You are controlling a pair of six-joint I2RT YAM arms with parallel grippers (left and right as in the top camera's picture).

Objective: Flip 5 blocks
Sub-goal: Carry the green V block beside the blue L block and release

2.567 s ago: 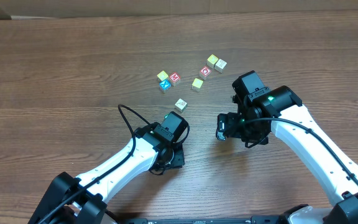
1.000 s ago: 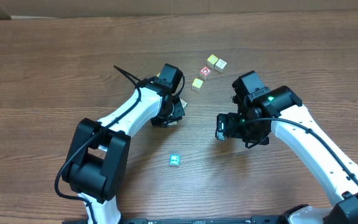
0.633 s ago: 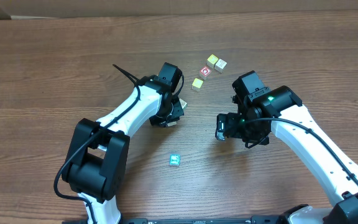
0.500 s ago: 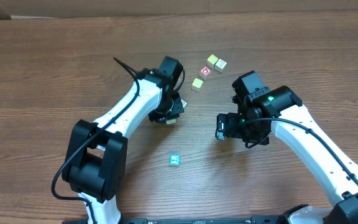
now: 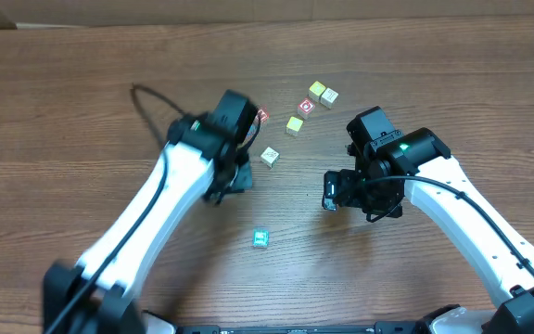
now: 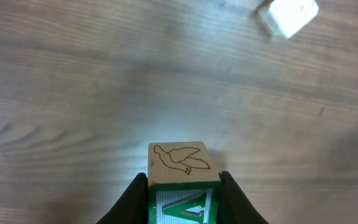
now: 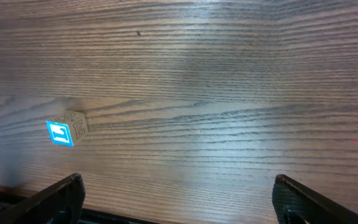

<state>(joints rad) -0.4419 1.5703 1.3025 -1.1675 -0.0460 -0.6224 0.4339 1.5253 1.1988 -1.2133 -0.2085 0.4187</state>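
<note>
My left gripper (image 6: 182, 200) is shut on a block (image 6: 179, 169) with a green-framed letter face and a bird outline on its bare wood side. It hangs above the table. From overhead the left gripper (image 5: 227, 180) is blurred and hides this block. A white block (image 5: 269, 156) lies just right of it, also blurred in the left wrist view (image 6: 288, 15). A teal block (image 5: 260, 238) lies alone nearer the front, and the right wrist view shows its blue-framed face (image 7: 64, 132). My right gripper (image 5: 330, 191) is open over bare wood, its jaws (image 7: 179, 200) wide apart and holding nothing.
Further back lie a red-framed block (image 5: 261, 115) partly behind the left arm, a yellow-green one (image 5: 294, 124), a red-and-white one (image 5: 306, 106) and a touching pair (image 5: 323, 93). The left arm's black cable (image 5: 151, 97) loops out to the left.
My left arm has swung left, carrying the green-framed block. The white block is now uncovered. The right arm has not moved.
</note>
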